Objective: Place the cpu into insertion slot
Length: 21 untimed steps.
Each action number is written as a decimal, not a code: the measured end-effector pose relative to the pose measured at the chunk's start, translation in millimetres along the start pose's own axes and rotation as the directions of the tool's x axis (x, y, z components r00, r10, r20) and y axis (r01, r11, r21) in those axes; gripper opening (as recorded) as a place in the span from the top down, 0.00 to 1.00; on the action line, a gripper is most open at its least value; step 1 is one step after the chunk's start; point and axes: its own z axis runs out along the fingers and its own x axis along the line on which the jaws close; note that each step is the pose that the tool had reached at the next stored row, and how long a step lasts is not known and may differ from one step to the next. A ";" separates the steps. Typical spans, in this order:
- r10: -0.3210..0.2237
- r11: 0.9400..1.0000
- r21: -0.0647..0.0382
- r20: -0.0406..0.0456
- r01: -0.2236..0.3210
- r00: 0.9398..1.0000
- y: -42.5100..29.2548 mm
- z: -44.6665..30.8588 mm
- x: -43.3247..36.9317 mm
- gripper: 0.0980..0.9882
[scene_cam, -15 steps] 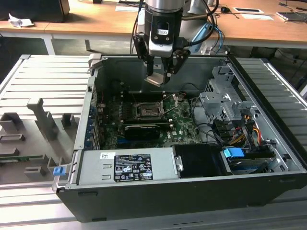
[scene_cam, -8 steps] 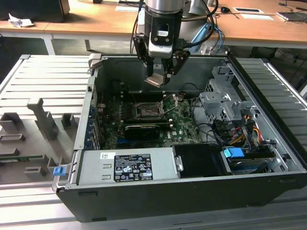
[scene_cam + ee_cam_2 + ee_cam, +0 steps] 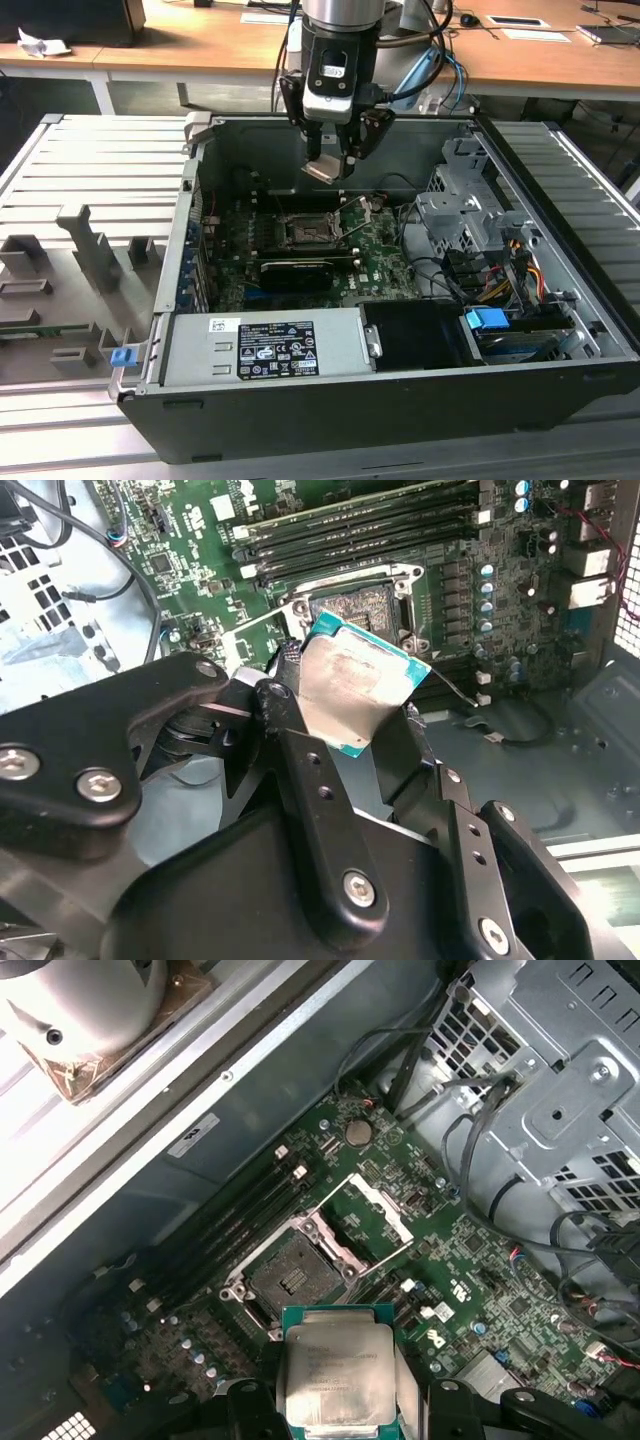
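Observation:
My gripper [image 3: 327, 166] hangs inside the open computer case, shut on the cpu [image 3: 322, 171], a flat silver-grey chip with a teal edge. It is well above the motherboard, a little behind the insertion slot [image 3: 308, 231]. In the first wrist view the cpu [image 3: 336, 1370] sits between the black fingers [image 3: 247, 1401], with the open insertion slot [image 3: 293, 1273] and its lifted metal frame [image 3: 365, 1212] beyond it. In the second wrist view the cpu [image 3: 357, 691] covers part of the insertion slot [image 3: 352, 608].
The case's [image 3: 330, 400] walls surround the motherboard. A long black card [image 3: 297, 272] lies in front of the slot, memory slots [image 3: 360, 528] beside it. A metal drive cage [image 3: 470, 215] with cables stands at the exterior view's right. A power supply [image 3: 265, 347] fills the case's front.

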 end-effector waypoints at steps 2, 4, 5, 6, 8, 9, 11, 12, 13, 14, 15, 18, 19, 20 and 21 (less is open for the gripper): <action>0.014 1.000 0.000 0.001 -0.014 1.000 0.0 0.1 0.0 0.52; 0.032 0.999 0.000 0.002 -0.032 0.999 0.0 0.3 0.0 0.52; 0.038 0.999 -0.001 0.003 -0.038 0.999 0.0 0.3 0.0 0.52; 0.042 0.999 -0.001 0.003 -0.042 0.999 0.0 0.3 0.0 0.52; 0.058 0.998 -0.001 0.004 -0.058 0.998 0.0 0.5 0.0 0.52; 0.062 0.998 -0.001 0.004 -0.062 0.998 0.0 0.5 0.0 0.52; 0.074 0.997 -0.001 0.005 -0.074 0.997 0.0 0.6 0.0 0.52; 0.078 0.997 -0.001 0.005 -0.078 0.997 0.0 0.6 0.0 0.52; 0.085 0.996 -0.002 0.006 -0.085 0.996 0.0 0.7 0.0 0.52; 0.095 0.996 -0.002 0.006 -0.095 0.995 0.0 0.8 0.0 0.52; 0.103 0.995 -0.002 0.007 -0.103 0.995 0.0 0.9 0.0 0.52; 0.117 0.993 -0.003 0.008 -0.117 0.993 0.0 1.1 0.0 0.52; 0.124 0.992 -0.003 0.008 -0.124 0.992 0.0 1.2 0.0 0.52; 0.129 0.992 -0.003 0.009 -0.129 0.992 -0.1 1.2 0.0 0.52; 0.134 0.991 -0.003 0.009 -0.134 0.991 -0.1 1.3 0.0 0.52</action>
